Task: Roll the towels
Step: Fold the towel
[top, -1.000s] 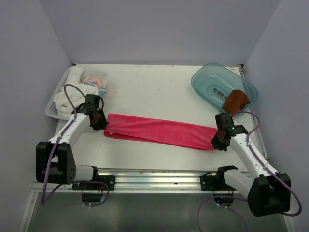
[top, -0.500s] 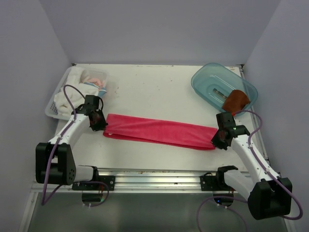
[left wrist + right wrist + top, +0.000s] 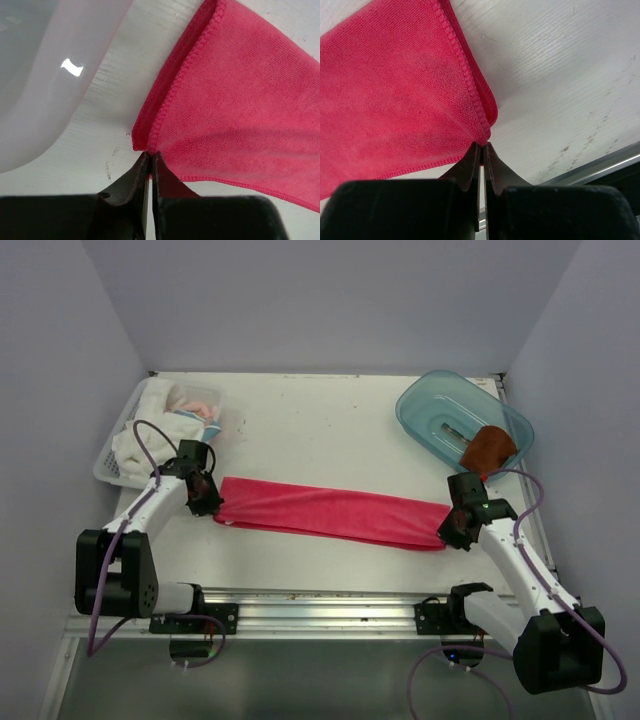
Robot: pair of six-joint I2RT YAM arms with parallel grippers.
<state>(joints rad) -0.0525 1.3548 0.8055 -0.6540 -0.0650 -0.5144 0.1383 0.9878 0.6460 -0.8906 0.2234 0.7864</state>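
Pink-red towel (image 3: 330, 512) lay as a folded strip, 9 to 3 o'clock. Left gripper (image 3: 150, 156) clamped tight on its 9 o'clock corner, right gripper (image 3: 482, 146) on the 3 o'clock corner.

Legible markings: none.
All three views checked: no text, label, brand, number or sign can be read on the pink-red towel (image 3: 330, 512), the desk (image 3: 320, 430), the blue tub (image 3: 428, 400) at 1 o'clock, or the basket (image 3: 106, 466) at 10 o'clock.
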